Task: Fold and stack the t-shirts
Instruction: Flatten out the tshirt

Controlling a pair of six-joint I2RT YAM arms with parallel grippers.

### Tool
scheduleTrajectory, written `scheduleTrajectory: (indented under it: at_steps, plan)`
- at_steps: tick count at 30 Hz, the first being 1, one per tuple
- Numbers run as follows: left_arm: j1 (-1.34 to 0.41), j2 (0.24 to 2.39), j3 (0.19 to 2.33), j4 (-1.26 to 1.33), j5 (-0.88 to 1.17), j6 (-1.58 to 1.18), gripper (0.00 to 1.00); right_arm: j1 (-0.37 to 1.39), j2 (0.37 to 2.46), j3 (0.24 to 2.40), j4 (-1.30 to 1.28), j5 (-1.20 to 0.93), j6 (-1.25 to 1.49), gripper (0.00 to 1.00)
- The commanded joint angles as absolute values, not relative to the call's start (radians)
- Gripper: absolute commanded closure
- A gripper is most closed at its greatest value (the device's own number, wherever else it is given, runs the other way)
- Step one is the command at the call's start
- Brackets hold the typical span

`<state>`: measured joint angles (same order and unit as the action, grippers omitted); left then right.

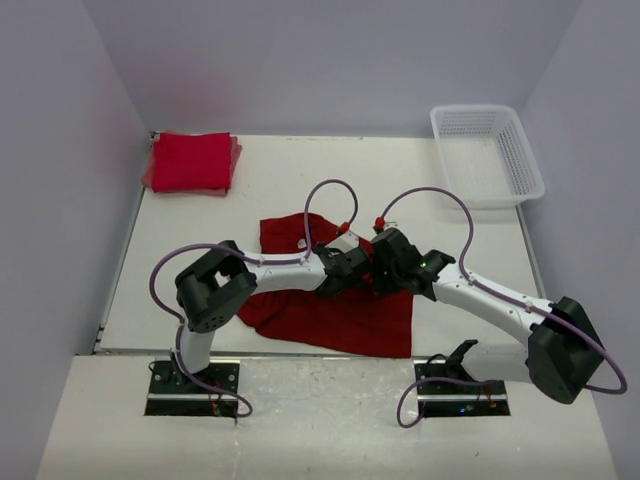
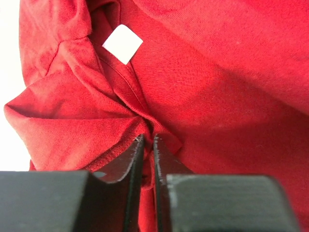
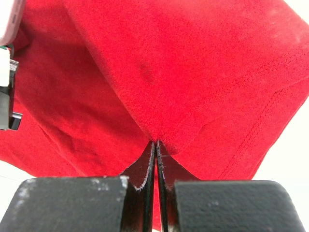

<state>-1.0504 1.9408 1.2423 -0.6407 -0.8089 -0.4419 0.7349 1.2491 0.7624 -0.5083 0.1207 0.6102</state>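
A dark red shirt [image 1: 335, 318] lies rumpled on the table [image 1: 300, 180], well to the near-left of the white basket [image 1: 487, 150], which sits at the table's far right corner. Both arms reach in over the shirt, and their wrists almost meet above its middle.

The left gripper [image 2: 148, 140] is clenched on a bunched fold of the shirt [image 2: 217, 87]. It grips just below the collar seam, with the white label [image 2: 122, 44] showing a little beyond its tips. The right gripper [image 3: 157, 143] is also pinched tight on the cloth [image 3: 169, 63]. The fabric fans out from its tips, with a stitched hem running off to one side.

A folded pile [image 1: 192, 162] of brighter red shirts sits far to the basket's left, along the same far edge of the table.
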Motion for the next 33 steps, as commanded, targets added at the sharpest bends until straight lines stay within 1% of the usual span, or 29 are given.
scheduleTrajectory:
  at_steps: [1, 2, 6, 10, 13, 19, 24, 28, 30, 33]
  plan:
    - [-1.055, 1.947, 1.273, -0.611, -0.864, -0.437, 0.88, 0.741, 1.229, 0.753, -0.497, 0.132, 0.623, 1.00]
    - [-1.055, 1.939, 1.272, -0.604, -0.871, -0.437, 0.92, 0.741, 1.230, 0.753, -0.497, 0.132, 0.624, 1.00]
    - [-1.054, 1.930, 1.262, -0.592, -0.905, -0.430, 1.00, 0.741, 1.230, 0.750, -0.489, 0.127, 0.624, 1.00]
    - [-1.054, 1.888, 1.252, -0.597, -0.960, -0.442, 1.00, 0.741, 1.236, 0.750, -0.492, 0.136, 0.623, 1.00]
    - [-1.054, 1.812, 1.244, -0.624, -0.991, -0.459, 1.00, 0.741, 1.242, 0.758, -0.505, 0.162, 0.623, 1.00]
    - [-1.058, 1.577, 1.236, -0.681, -1.020, -0.474, 1.00, 0.739, 1.243, 0.787, -0.522, 0.198, 0.624, 1.00]
    - [-1.057, 1.338, 1.215, -0.698, -1.052, -0.468, 1.00, 0.739, 1.223, 0.822, -0.555, 0.271, 0.621, 1.00]
    - [-1.055, 1.128, 1.201, -0.678, -1.060, -0.436, 1.00, 0.741, 1.235, 0.912, -0.609, 0.330, 0.591, 1.00]
    - [-1.055, 1.068, 1.200, -0.670, -1.071, -0.426, 1.00, 0.739, 1.239, 0.946, -0.626, 0.348, 0.575, 1.00]
    - [-1.055, 0.988, 1.221, -0.782, -1.062, -0.512, 1.00, 0.741, 1.243, 1.003, -0.643, 0.338, 0.560, 1.00]
